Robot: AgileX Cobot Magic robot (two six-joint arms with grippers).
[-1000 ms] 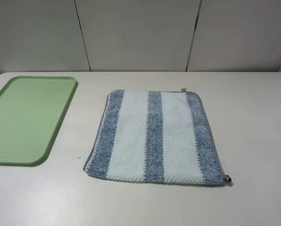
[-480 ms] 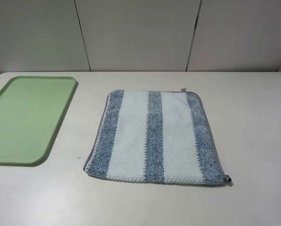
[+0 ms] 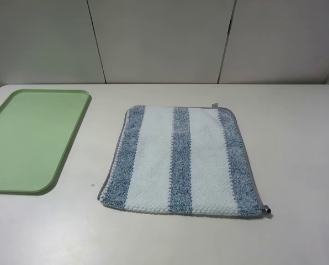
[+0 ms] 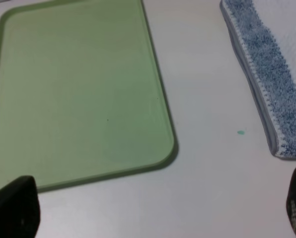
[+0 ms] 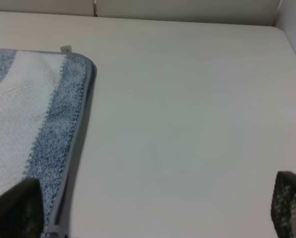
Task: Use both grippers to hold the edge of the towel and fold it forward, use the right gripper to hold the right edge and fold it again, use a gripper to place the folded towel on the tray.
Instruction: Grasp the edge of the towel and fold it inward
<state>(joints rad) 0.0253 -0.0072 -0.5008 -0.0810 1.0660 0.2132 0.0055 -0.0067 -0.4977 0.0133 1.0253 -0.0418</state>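
Towel (image 3: pixel 181 160) is lying flat and unfolded on the tabletop (image 3: pixel 297 138), off to the right of the green tray (image 3: pixel 26 138). Left gripper (image 4: pixel 156 206) and right gripper (image 5: pixel 153 206) both have fingers spread wide, holding nothing. One hangs near the tray's corner, the other beside the right edge (image 5: pixel 85 114).

No text, label or number can be read anywhere.

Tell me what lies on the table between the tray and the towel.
Between tray and towel: bare table, save one tiny green speck near the towel's near corner. Exterior high and left wrist views both show it.
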